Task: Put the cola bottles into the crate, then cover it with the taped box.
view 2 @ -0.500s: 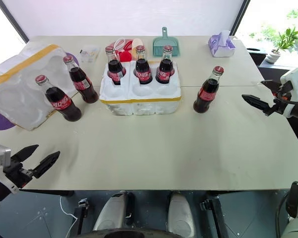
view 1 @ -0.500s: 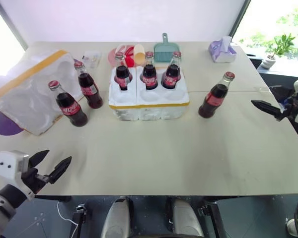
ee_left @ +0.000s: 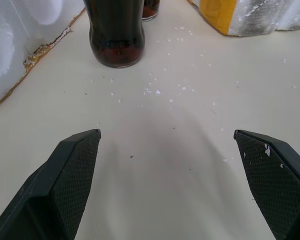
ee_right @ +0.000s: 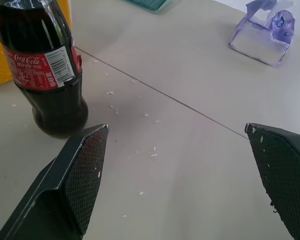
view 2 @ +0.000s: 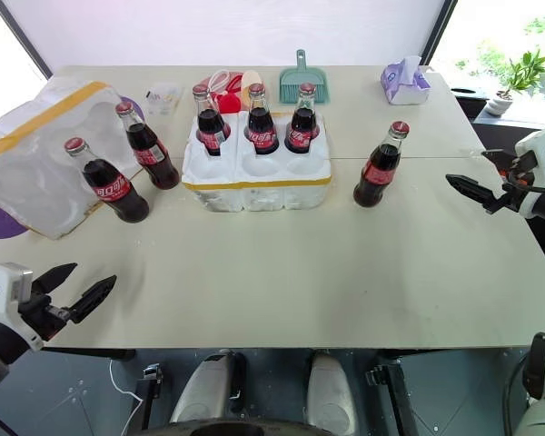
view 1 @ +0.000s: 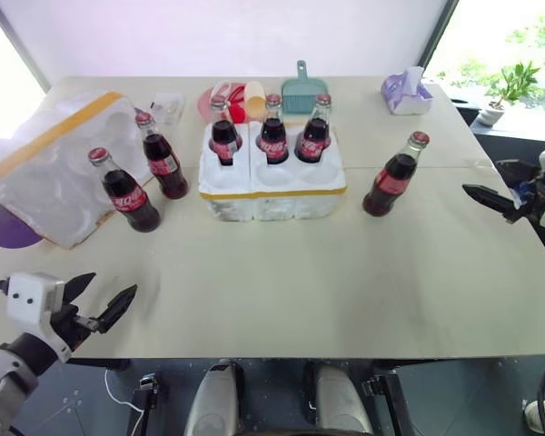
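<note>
You have a pale beige table with a seam line across its right half. On it sit the crate at centre, the taped box tipped at the left edge over a purple disc, two loose cola bottles just beside the box, and one more right of the crate. At the far edge lie a teal dustpan, red and pink items, a clear cup and a purple tissue pack

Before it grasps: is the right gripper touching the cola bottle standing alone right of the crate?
Apart. The left eye view shows bare table between the right gripper and the cola bottle.
</note>
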Tool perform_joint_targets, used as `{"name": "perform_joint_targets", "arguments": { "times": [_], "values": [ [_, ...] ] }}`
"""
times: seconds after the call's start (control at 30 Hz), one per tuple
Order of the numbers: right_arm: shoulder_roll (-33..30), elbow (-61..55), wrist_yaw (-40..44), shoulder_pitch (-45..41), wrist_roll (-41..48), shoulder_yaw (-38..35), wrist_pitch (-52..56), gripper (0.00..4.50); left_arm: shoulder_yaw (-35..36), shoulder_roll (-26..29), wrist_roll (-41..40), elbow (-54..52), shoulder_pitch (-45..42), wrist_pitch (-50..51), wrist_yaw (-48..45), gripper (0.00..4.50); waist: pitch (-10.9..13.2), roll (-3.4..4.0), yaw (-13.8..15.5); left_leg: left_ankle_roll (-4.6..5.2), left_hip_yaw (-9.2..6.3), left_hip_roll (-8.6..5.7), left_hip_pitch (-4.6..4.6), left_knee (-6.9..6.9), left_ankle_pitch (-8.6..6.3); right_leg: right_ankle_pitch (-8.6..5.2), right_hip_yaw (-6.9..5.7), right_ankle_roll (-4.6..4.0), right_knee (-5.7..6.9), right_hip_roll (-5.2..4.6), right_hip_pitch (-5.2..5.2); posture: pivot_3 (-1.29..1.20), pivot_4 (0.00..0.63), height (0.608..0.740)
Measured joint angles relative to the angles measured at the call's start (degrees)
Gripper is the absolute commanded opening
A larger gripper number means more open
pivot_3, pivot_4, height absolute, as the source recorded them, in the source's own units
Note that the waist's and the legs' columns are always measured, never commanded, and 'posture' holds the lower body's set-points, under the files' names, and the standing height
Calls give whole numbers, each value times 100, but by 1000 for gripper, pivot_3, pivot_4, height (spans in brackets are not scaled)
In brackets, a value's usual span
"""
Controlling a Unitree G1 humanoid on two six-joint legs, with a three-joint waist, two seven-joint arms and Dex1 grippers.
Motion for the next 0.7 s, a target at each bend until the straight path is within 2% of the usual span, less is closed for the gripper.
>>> {"name": "perform_joint_targets", "arguments": {
  "times": [0.2, 0.4, 0.5, 0.6, 0.7],
  "values": [
    [-8, 9, 239, -190, 21, 1, 241, 4500, 16, -56, -85, 156, -286, 6, 74, 4460, 0, 3, -1, 0, 0, 0, 0, 1, 0, 8, 0, 13, 0, 0, 0, 0, 150, 736],
    [-637, -116, 1056, -1280, 430, -2, 1345, 4500, -14, 30, 24, 476, -1127, -35, 287, 4460, 4, 41, 40, 0, -1, 0, 0, -2, 0, 8, -1, 14, -1, 0, -1, 0, 150, 736],
    [-928, -678, 1582, -1559, 723, 7, 1977, 4500, -182, 109, 228, 789, -1726, -97, 452, 4460, 2, 40, 45, 0, -1, -1, 0, -3, -1, 9, -1, 15, -2, 0, 2, 0, 150, 736],
    [-1027, -1756, 2054, -1619, 1335, 50, 2948, 4500, -532, 256, 489, 1328, -2660, -147, 529, 4460, 3, 39, 48, 0, -2, 0, -1, -1, 0, 12, -1, 15, -2, 2, 2, 0, 150, 736],
    [-1063, -2651, 2076, -1618, 1787, 12, 3557, 4500, -816, 344, 687, 1713, -3276, -232, 519, 4460, 2, 38, 48, 0, 0, 0, -1, -1, -1, 13, -1, 18, -3, 1, 2, 0, 150, 736]
  ]
}}
